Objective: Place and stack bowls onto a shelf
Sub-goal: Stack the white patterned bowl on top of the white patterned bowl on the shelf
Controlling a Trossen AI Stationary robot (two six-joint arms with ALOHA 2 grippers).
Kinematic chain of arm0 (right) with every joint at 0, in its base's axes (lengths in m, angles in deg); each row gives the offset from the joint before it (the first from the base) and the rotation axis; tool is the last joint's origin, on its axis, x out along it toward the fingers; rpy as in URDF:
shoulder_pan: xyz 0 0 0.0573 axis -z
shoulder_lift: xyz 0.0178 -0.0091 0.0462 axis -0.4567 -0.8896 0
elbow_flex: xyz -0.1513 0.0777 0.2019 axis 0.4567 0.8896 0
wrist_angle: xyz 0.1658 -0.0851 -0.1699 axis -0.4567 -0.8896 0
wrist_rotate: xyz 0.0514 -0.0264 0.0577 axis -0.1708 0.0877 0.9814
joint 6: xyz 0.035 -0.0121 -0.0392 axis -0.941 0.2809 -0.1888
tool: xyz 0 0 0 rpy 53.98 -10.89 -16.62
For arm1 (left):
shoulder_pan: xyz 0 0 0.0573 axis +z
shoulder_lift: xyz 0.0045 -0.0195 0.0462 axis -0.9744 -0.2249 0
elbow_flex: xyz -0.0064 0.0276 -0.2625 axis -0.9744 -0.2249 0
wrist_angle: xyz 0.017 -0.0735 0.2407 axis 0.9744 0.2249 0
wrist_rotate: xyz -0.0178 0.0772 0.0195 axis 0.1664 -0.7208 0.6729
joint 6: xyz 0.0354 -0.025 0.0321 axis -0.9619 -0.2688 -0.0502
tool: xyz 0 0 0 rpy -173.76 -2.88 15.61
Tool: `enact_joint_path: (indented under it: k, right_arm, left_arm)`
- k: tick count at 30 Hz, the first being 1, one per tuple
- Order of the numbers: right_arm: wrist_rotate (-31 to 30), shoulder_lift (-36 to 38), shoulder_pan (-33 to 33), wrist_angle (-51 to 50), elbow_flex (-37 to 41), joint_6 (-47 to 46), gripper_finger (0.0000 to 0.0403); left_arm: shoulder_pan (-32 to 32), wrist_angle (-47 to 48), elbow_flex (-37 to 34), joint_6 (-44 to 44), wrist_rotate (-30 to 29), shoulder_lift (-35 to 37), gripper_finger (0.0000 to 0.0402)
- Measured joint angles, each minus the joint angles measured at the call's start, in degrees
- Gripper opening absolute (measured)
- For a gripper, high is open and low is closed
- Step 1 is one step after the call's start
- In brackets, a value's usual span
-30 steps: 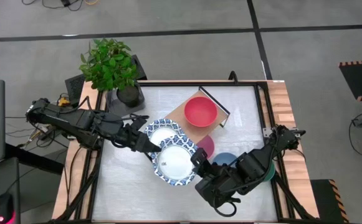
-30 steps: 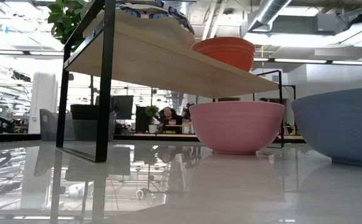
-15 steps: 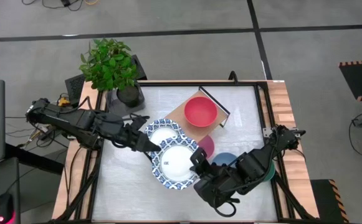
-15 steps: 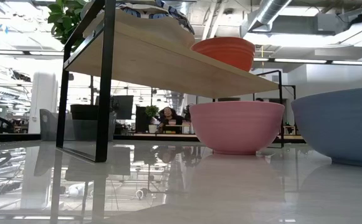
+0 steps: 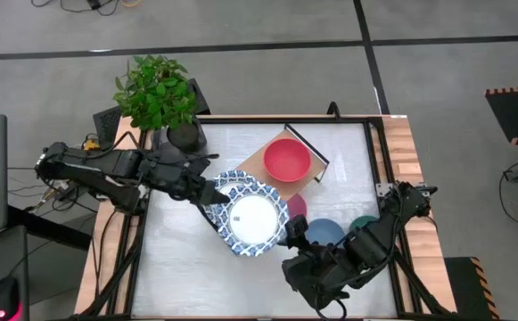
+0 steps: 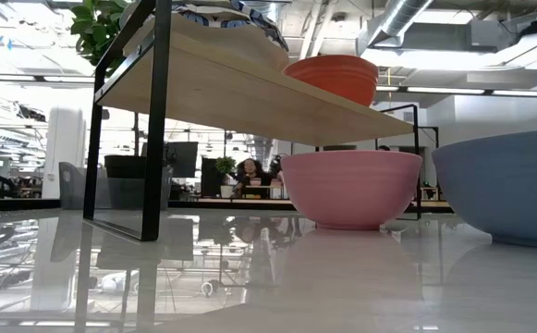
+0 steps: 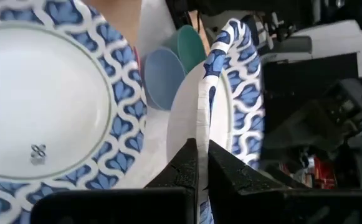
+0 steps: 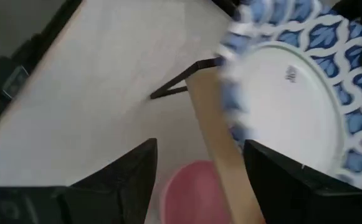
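- Right gripper (image 5: pixel 296 239) sits at the near side of the table (image 5: pixel 187 267), its fingers (image 8: pixel 115 177) spread wide with nothing between them.
- Blue bowl (image 5: pixel 324 232) and green bowl (image 5: pixel 363 223) rest on the table just beside the right arm; the pink bowl (image 5: pixel 296 207) lies between the blue one and the shelf (image 5: pixel 259 160), partly under a patterned rim.
- Left gripper (image 5: pixel 212 198) is pinched tight on the rim of a patterned bowl (image 5: pixel 253 219), which it holds above the shelf's near end; the left wrist view shows the held rim (image 7: pixel 204 106) edge-on between the fingers (image 7: pixel 184 168).
- A second patterned bowl (image 7: pixel 37 112) lies on the shelf just under and beside the held one.
- Red bowl (image 5: pixel 287 159) stands on the shelf's far end.
- Plant pot (image 5: pixel 184 135) stands at the far left corner.
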Motion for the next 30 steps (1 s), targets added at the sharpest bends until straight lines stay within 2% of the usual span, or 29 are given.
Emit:
enact_joint_path:
  k: [8,17,22,30]
  right_arm:
    - [0.0,0.0,-4.2,-3.5,0.0,-12.6,0.0265]
    - [0.0,0.0,-7.2,-9.6,0.0,-28.3,0.0265]
    - [0.0,0.0,-7.5,-10.4,0.0,-33.9,0.0265]
    - [0.0,0.0,-7.5,-10.4,0.0,-36.5,0.0265]
  left_arm:
    - [2.1,8.5,0.0,-1.6,-0.2,3.1,0.0002]
    - [3.9,14.8,0.0,-2.3,-7.4,9.9,0.0002]
    - [4.1,13.0,-2.6,-2.8,-11.1,14.1,0.0002]
    - [4.1,2.8,-13.5,-3.5,-13.2,19.3,0.0002]
